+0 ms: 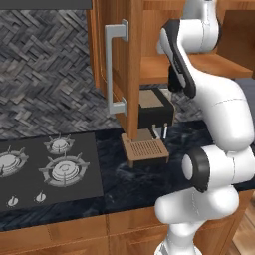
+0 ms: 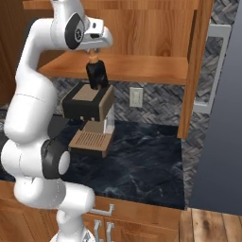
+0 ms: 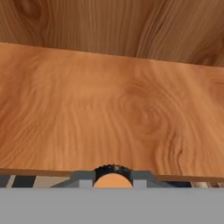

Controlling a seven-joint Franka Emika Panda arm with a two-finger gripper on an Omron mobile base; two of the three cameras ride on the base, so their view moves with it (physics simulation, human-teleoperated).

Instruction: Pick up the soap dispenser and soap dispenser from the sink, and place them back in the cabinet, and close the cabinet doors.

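Gripping black soap dispenser | end effector clenched on tan pump | fingertips hidden

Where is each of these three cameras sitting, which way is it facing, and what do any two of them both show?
Left base view: behind the arm on its left, facing forward and down at the stove, the counter and an open cabinet door; the white arm rises at right.
Right base view: behind on its right, facing the cabinet shelf; the arm rises at left, its pincer shut on the black soap dispenser.
Hand view: on the hand, facing the wooden shelf.
Both base views share the coffee machine.
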